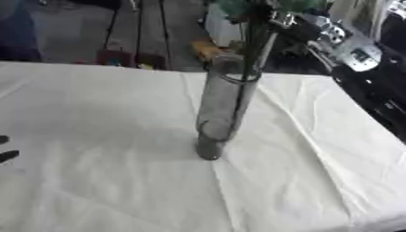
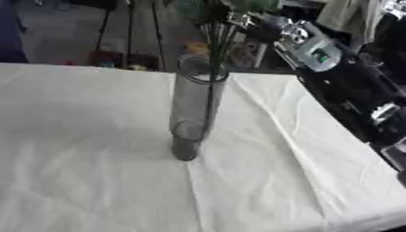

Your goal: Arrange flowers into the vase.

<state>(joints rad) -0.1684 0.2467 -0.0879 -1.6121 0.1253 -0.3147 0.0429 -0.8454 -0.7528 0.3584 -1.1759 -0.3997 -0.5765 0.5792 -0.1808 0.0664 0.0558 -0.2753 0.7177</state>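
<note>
White wrinkled tablecloth (image 1: 95, 136) covering the table; tall clear glass cylinder vase (image 1: 224, 108) standing upright mid-table; dark-stemmed green-topped flowers (image 2: 214, 45) reaching into vase mouth; right hand (image 2: 253, 27) open at stems above; left hand (image 1: 6, 149) fingertips showing at left edge, state indiscernible

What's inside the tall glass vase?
Dark flower stems go down inside the clear vase, nearly to its bottom. The right robot hand is open beside them above the rim. The flower tops are mostly cut off, and I cannot tell if there is water.
</note>
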